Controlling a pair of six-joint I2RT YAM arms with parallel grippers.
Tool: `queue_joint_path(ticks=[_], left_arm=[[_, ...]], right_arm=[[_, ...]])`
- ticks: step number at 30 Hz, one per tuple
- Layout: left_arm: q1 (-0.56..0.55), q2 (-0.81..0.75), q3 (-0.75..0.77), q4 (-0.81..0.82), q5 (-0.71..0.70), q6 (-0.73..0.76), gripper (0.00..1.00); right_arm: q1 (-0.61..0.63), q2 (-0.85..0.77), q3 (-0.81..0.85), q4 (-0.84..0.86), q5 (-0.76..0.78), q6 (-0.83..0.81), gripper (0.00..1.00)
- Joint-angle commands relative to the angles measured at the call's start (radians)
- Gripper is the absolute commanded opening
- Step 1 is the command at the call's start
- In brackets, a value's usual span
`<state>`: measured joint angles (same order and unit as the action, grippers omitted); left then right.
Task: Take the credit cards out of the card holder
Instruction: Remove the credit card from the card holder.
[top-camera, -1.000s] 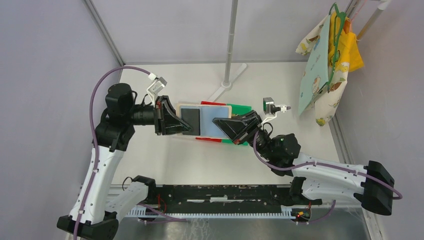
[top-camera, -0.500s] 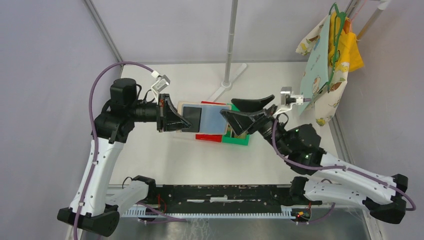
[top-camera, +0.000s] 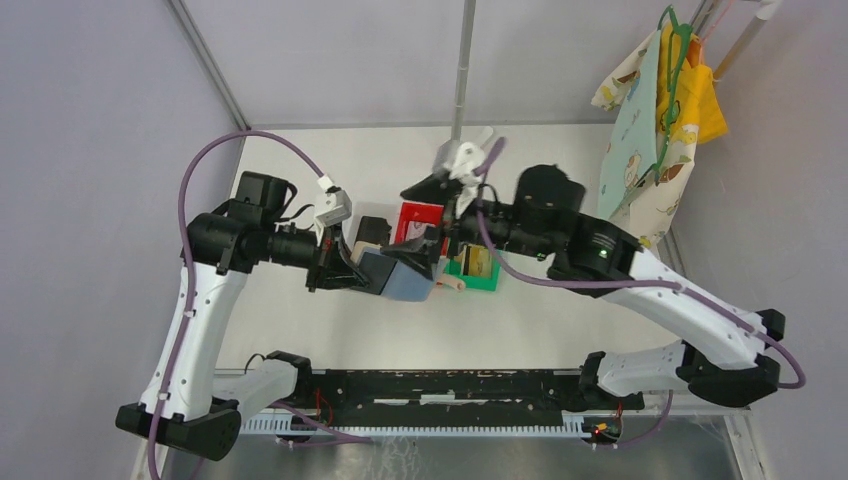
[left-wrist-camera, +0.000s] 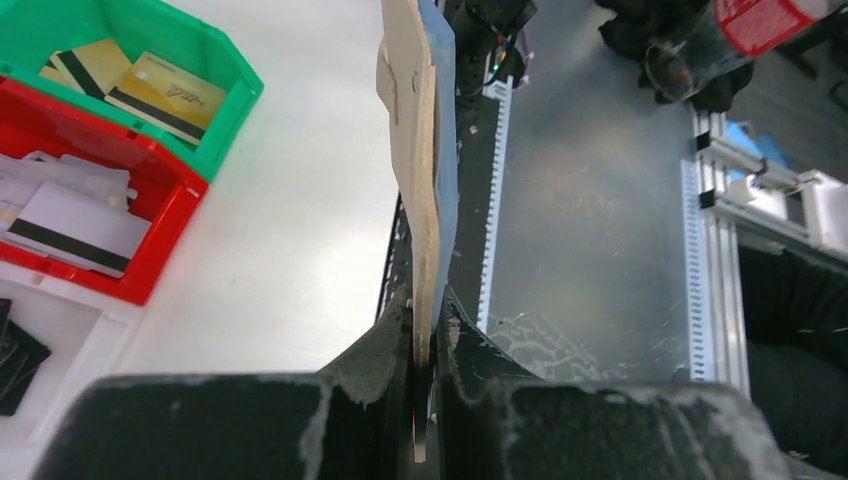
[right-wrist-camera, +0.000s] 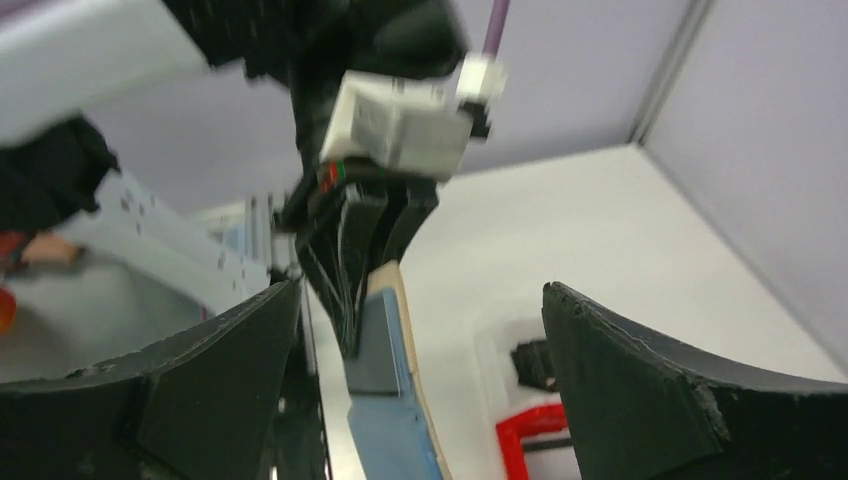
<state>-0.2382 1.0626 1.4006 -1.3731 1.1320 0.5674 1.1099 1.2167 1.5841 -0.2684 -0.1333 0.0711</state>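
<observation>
Bench: white, carrying three small bins side by side at mid-depth. Both arms meet above them.

Left gripper: clamped on one edge of the card holder. The holder is lifted clear of the bench, in the air just in front of the bins. In the left wrist view we see it edge-on, tan outside and blue lining.

Right gripper: jaws spread wide and empty. It faces the free end of the holder, which sits below and beyond the open fingers.

Red bin: holds silvery-white credit cards, at least one showing a dark stripe.

Green bin: holds gold credit cards with dark stripes.

Step in hand, as we judge it: several cards are already out and sorted. The right arm is lining up on the holder for another pull. We cannot tell whether any card remains in the pockets, since no view looks into them.

Next move, as we judge it:
- The right gripper must advance along the holder's plane.
- It should close on a protruding card edge only, not on the tan flap or the lining.
- The left gripper must keep its grasp firm, so the holder does not slide out with the card.
- The right wrist view is blurred, so alignment is better checked from the top view.
</observation>
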Motion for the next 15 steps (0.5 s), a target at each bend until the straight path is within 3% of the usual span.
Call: queue_joint_path(ticks=[1, 5, 15], left_arm=[[-0.007, -0.032, 0.048, -0.092, -0.054, 0.215, 0.02], [-0.012, -0.051, 0.038, -0.092, -0.071, 0.236, 0.02], [-0.019, -0.083, 0.042, -0.092, -0.075, 0.256, 0.02]], right_arm=[[-0.002, 0.057, -0.019, -0.15, -0.23, -0.098, 0.98], [-0.002, 0.085, -0.03, -0.126, -0.295, -0.091, 0.95], [-0.003, 0.162, -0.029, -0.116, -0.383, -0.091, 0.61]])
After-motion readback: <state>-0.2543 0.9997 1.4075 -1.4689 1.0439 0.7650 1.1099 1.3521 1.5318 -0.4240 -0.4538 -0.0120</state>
